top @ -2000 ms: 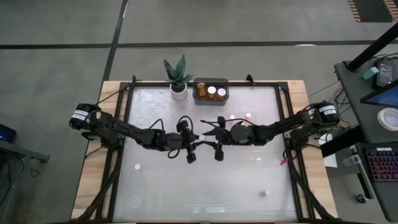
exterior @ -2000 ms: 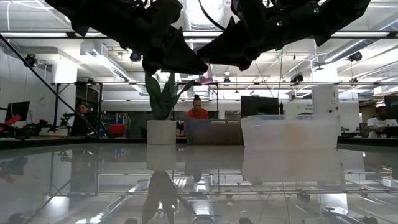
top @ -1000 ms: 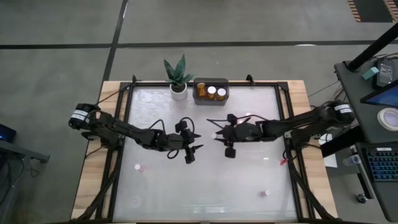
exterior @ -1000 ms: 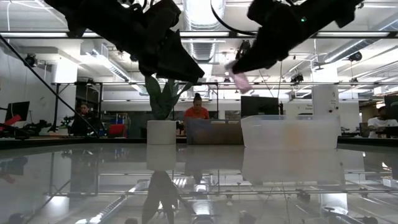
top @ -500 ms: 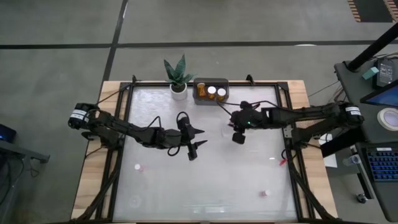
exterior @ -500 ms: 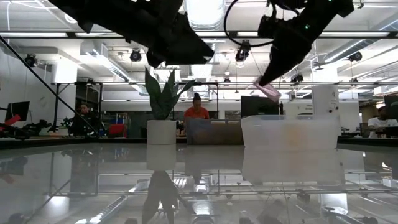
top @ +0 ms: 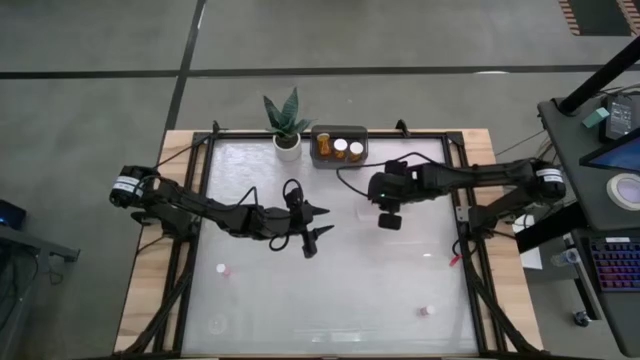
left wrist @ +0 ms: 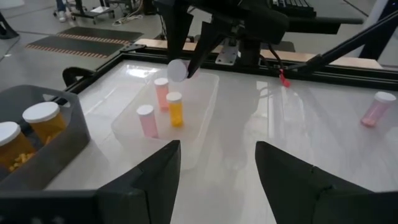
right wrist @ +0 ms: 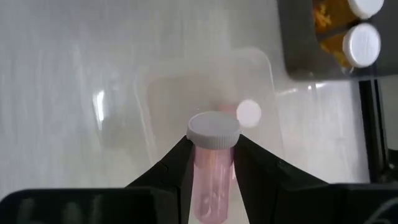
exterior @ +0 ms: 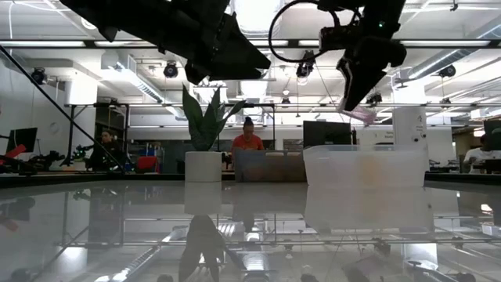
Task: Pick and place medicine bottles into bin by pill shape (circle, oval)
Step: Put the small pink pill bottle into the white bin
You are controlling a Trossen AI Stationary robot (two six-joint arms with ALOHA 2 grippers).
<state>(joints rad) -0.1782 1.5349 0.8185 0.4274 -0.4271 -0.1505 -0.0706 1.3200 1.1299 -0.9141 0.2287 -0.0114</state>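
My right gripper (top: pixel 372 186) is shut on a pinkish bottle with a white cap (right wrist: pixel 213 129) above the clear bin (exterior: pixel 364 166). The bin also shows in the left wrist view (left wrist: pixel 199 118), where two pinkish bottles (left wrist: pixel 148 119) and an amber bottle (left wrist: pixel 176 109) stand upright in it. A dark bin (top: pixel 340 146) at the far edge holds amber bottles (left wrist: pixel 41 121). My left gripper (top: pixel 322 222) is open and empty above the middle of the table. Loose pinkish bottles stand on the table at the near left (top: pixel 222 268) and the near right (top: pixel 427 311). My right gripper pinches the pinkish bottle's body (right wrist: pixel 213 163) just below the cap between its two fingers. The bottle lies across the fingers, its cap end facing my left arm. In the low view the bottle (exterior: pixel 362 115) slants downward, lifted clear above the clear bin.
A white pot with a green plant (top: pixel 287 146) stands at the far edge, left of the dark bin. A small red object (top: pixel 455 258) lies by the table's right frame. People sit in the room beyond the table (exterior: pixel 249 139).
My right gripper has carried the pinkish bottle from the middle of the table toward the far right, to a spot over the clear bin. It has turned so that the bottle now slants downward.
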